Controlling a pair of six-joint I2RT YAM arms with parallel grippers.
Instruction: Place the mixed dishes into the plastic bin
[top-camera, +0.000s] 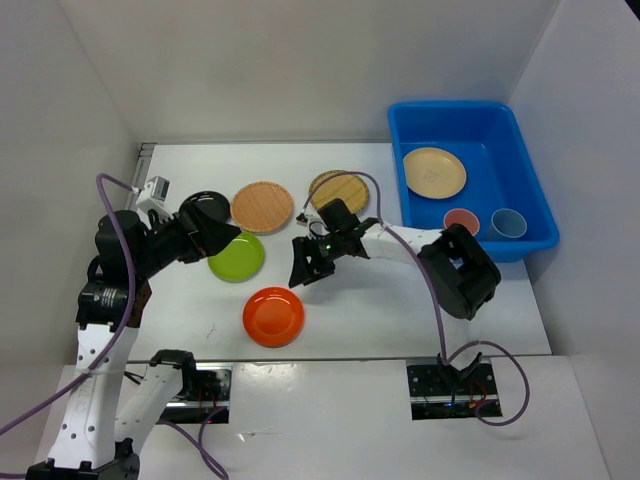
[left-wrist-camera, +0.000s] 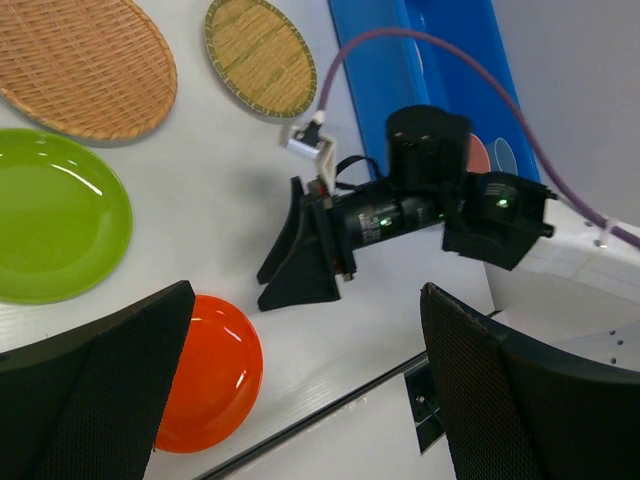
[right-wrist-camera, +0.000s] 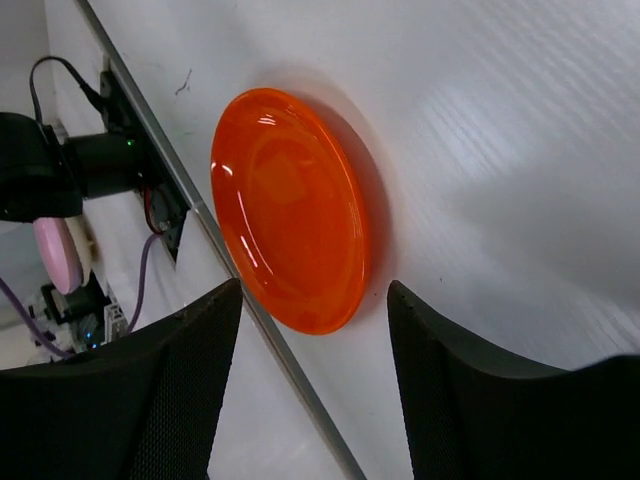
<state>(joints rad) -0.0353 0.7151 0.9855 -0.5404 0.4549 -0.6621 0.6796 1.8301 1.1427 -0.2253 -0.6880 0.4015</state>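
Note:
The blue plastic bin (top-camera: 480, 135) at the right holds a cream plate (top-camera: 434, 172), a pink cup (top-camera: 461, 221) and a blue cup (top-camera: 508, 223). On the table lie a black plate (top-camera: 203, 202), a light wood plate (top-camera: 262, 206), a woven bamboo plate (top-camera: 335, 190), a lime green plate (top-camera: 237, 256) and an orange plate (top-camera: 273, 316). My left gripper (top-camera: 215, 232) is open and empty, hovering over the black plate's near edge. My right gripper (top-camera: 305, 262) is open and empty just above and behind the orange plate (right-wrist-camera: 290, 210).
The left wrist view shows the right gripper (left-wrist-camera: 295, 265), the green plate (left-wrist-camera: 50, 215), the orange plate (left-wrist-camera: 205, 375) and the bin's wall (left-wrist-camera: 370, 70). White walls enclose the table. A metal strip (right-wrist-camera: 260, 330) runs along the near edge.

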